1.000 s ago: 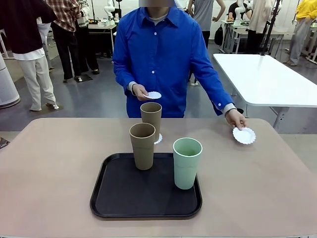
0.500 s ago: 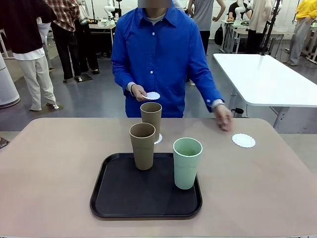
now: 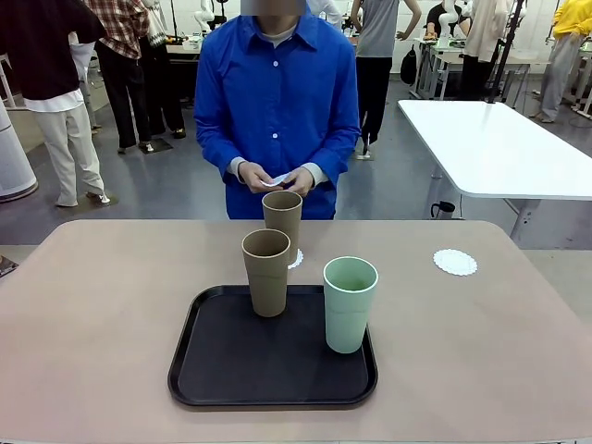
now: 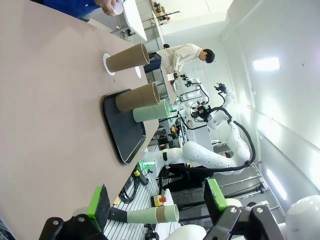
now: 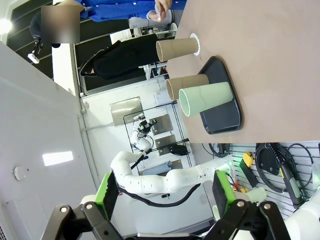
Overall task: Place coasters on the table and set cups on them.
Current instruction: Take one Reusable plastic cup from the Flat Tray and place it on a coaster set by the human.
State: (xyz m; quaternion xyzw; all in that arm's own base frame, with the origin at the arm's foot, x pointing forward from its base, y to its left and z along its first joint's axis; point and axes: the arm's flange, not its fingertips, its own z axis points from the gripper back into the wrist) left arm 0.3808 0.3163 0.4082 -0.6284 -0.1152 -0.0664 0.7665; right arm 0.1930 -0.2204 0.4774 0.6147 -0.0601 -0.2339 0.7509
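One tan cup (image 3: 282,220) stands on a coaster (image 3: 296,259) on the table (image 3: 102,296), just beyond the black tray (image 3: 222,370). A second tan cup (image 3: 266,272) and a mint green cup (image 3: 350,303) stand on the tray. Another coaster (image 3: 455,262) lies bare at the table's far right. The person holds a third coaster (image 3: 276,179) in both hands at waist height. My left gripper (image 4: 157,202) is open and far from the cups (image 4: 137,96). My right gripper (image 5: 165,194) is also open, well away from the mint cup (image 5: 205,99).
A white-topped table (image 3: 490,148) stands behind at the right. Other people stand in the background. Bare tabletop lies to the left and right of the tray.
The person let go of the coaster at the far right, leaving it flat on the table, and drew that hand back to the coaster held at the waist. The cups have not moved.
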